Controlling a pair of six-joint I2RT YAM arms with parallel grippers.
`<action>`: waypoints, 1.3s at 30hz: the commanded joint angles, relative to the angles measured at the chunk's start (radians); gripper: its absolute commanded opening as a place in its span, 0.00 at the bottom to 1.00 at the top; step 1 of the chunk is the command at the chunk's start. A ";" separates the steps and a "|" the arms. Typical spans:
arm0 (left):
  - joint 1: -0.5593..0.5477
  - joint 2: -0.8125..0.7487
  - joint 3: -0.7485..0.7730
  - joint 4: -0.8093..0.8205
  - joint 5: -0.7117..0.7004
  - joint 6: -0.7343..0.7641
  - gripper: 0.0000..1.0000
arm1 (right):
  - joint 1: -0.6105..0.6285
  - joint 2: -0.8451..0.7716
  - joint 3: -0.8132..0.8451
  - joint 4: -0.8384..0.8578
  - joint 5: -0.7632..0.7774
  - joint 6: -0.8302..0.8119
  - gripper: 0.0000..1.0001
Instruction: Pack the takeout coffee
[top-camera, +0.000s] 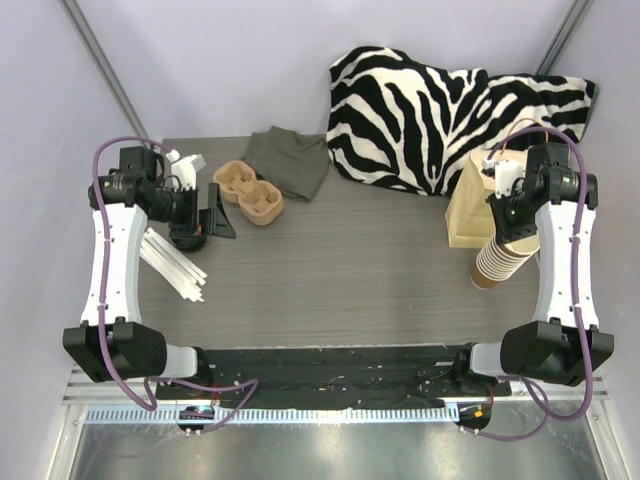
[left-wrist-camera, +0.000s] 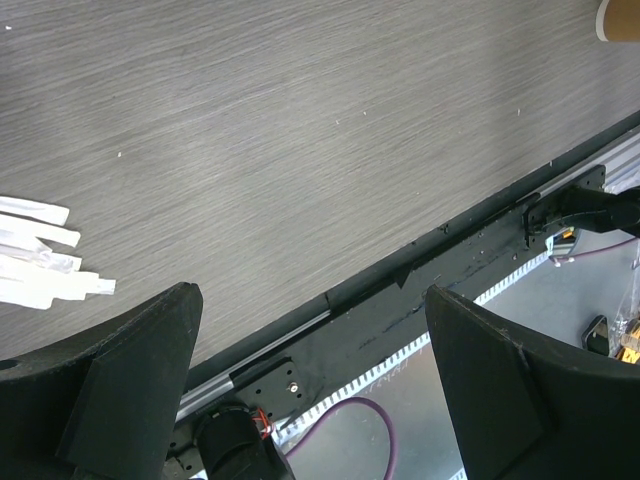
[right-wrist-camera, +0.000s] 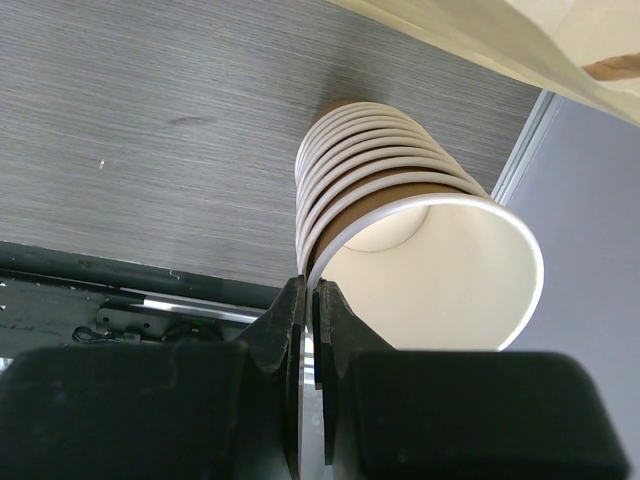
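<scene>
Takeout coffee cup (right-wrist-camera: 440, 285), brown outside, white inside and lidless, sits as the topmost one in the stack of paper cups (right-wrist-camera: 335, 165) at the right side of the table (top-camera: 350, 270), just beside the tan paper bag (top-camera: 468, 205). My right gripper (right-wrist-camera: 310, 292) has its two fingers pinched almost together on the near rim of that top cup, one finger inside the wall and one outside, with only the thin paper between them. From the top view the right gripper (top-camera: 510, 218) is over the upper end of the stack (top-camera: 495, 265), and the stack's base rests on the table. My left gripper (left-wrist-camera: 310, 295) is spread wide and has nothing in it; it hangs over bare tabletop near the left side, with a bundle of white wrapped straws (top-camera: 175, 265) lying beside it. Farther back on the table are a pulp cup carrier (top-camera: 250, 192) with round wells, an olive cloth (top-camera: 290, 160) touching it, and a zebra-striped cloth (top-camera: 450, 105) behind the bag.
</scene>
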 joint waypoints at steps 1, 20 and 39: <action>-0.009 0.000 0.034 -0.004 -0.003 0.013 1.00 | -0.003 -0.035 0.051 -0.145 -0.004 -0.001 0.01; -0.027 0.041 0.047 0.019 0.002 0.006 1.00 | 0.000 -0.158 0.137 -0.146 0.043 -0.049 0.01; -0.035 0.024 0.047 0.045 0.054 -0.037 1.00 | 0.003 -0.285 0.291 -0.146 -0.404 -0.197 0.01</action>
